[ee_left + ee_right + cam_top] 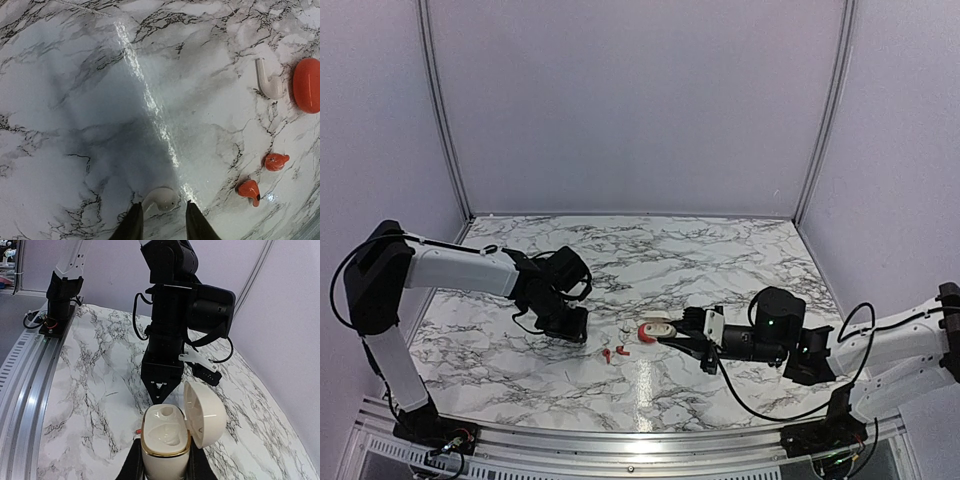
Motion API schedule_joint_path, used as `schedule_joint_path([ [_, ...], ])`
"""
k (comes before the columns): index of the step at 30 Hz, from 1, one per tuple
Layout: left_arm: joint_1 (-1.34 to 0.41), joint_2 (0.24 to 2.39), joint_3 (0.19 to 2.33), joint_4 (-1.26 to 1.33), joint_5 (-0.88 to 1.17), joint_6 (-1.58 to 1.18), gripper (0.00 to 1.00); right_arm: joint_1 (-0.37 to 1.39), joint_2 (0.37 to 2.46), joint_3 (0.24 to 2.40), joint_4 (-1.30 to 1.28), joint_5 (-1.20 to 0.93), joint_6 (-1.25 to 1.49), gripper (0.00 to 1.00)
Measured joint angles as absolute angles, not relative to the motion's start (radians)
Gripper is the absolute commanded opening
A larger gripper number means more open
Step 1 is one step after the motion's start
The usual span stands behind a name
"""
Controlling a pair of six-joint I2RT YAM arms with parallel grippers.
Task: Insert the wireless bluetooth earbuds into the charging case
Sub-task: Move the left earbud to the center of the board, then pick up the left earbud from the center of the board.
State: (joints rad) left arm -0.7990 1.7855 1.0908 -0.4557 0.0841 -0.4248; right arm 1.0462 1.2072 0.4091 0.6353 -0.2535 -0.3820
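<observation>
Right gripper (165, 460) clamps the open charging case (167, 437); left gripper (163, 206) stands narrowly parted, white earbud (162, 196) at its tips.

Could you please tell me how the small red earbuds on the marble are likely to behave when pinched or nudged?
The red earbuds look tiny, glossy and rounded, so they may squirt from a pinch. Their short stems probably stop free rolling, though a nudge could spin them. The marble table looks slick, so they likely slide.
</observation>
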Motion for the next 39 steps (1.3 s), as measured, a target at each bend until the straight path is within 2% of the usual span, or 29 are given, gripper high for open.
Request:
schedule_joint_path([
  [5,-0.799,1.772,1.125,-0.493,0.064,-0.395,0.43,1.046,1.195,0.399,0.633,-0.251,-0.375,0.00],
  [9,-0.799,1.772,1.238,-0.581,0.061,-0.216,0.44,1.046,1.177,0.397,0.631,-0.251,-0.370,0.00],
  [14,-0.805,1.789,1.332,-0.725,0.048,-0.006,0.43,1.046,1.155,0.394,0.602,-0.256,-0.363,0.00],
  [20,-0.834,1.822,1.340,-0.836,-0.009,0.142,0.43,1.046,1.143,0.394,0.538,-0.271,-0.350,0.00],
  [31,-0.837,1.916,1.409,-0.869,-0.020,0.287,0.40,1.046,1.136,0.395,0.497,-0.287,-0.341,0.00],
  [39,-0.838,2.002,1.456,-0.873,0.002,0.340,0.35,1.046,1.127,0.395,0.481,-0.297,-0.340,0.00],
])
